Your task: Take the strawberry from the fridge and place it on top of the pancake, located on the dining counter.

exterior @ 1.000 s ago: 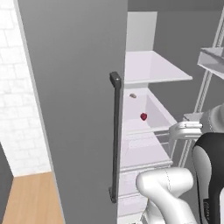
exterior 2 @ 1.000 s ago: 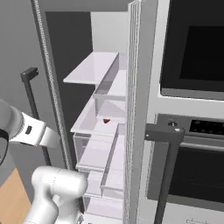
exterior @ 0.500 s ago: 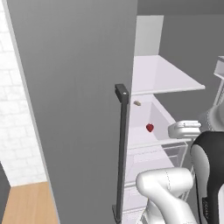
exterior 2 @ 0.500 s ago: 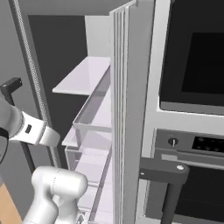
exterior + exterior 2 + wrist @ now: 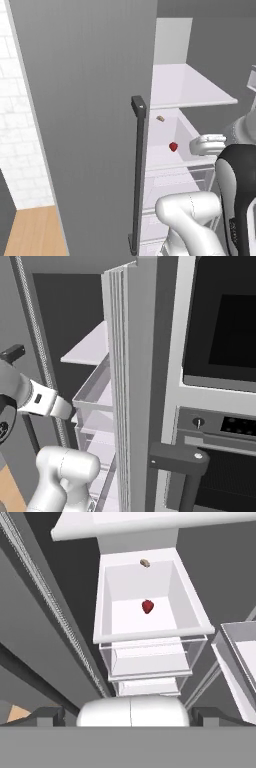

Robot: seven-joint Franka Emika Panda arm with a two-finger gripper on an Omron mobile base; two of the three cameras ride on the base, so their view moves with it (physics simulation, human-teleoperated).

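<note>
The strawberry [image 5: 147,606], small and bright red, lies on the floor of a white tray-like shelf [image 5: 105,597] inside the open fridge [image 5: 85,125]. In the left base view the strawberry [image 5: 173,146] sits just past the door's dark bar handle [image 5: 139,170]. My gripper [image 5: 129,714] hangs in front of the shelves, well short of the berry. Its fingertips [image 5: 47,714] stand wide apart and it is open with nothing between them. The pancake and the dining counter are out of view.
A small brown item [image 5: 145,563] lies at the back of the same shelf. A flat white shelf [image 5: 185,90] sits above, and clear drawers [image 5: 150,657] below. The right fridge door [image 5: 130,381] stands edge-on beside a wall oven [image 5: 220,331] and its handle [image 5: 180,456].
Both base views have shifted as the base moved. The left door fills more of the left view, and the right door's edge now hides the strawberry in the right view. The gripper stays open.
</note>
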